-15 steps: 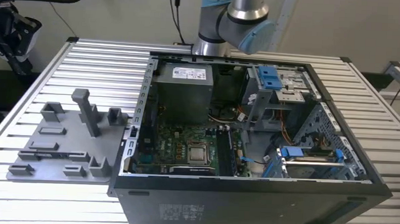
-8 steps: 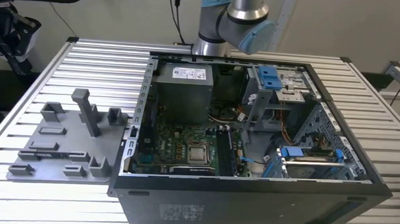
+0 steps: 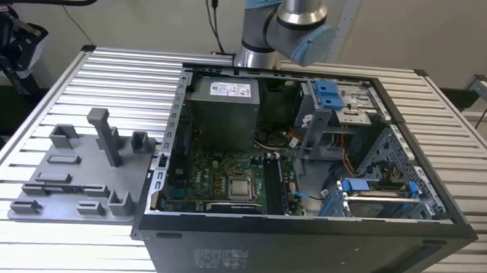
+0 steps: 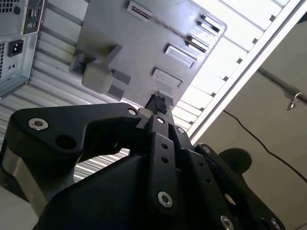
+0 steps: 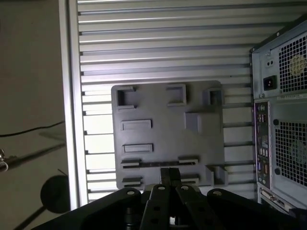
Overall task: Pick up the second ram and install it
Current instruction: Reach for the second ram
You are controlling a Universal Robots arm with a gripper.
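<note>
Hanging over the grey tray [image 5: 168, 129], our gripper [image 5: 170, 176] is squeezed closed.
Exterior view shows us inside the computer [image 3: 304, 250]; first wrist view, its back.

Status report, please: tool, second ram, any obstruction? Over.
Tool shut, empty, aimed at grey tray. Second ram on edge in the tray, not gripped. No obstruction seen between them.

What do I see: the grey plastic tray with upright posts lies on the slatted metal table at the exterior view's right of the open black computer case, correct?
No, the side is wrong. The exterior view shows the grey plastic tray with upright posts on the slatted metal table at the exterior view's left of the open black computer case.
</note>
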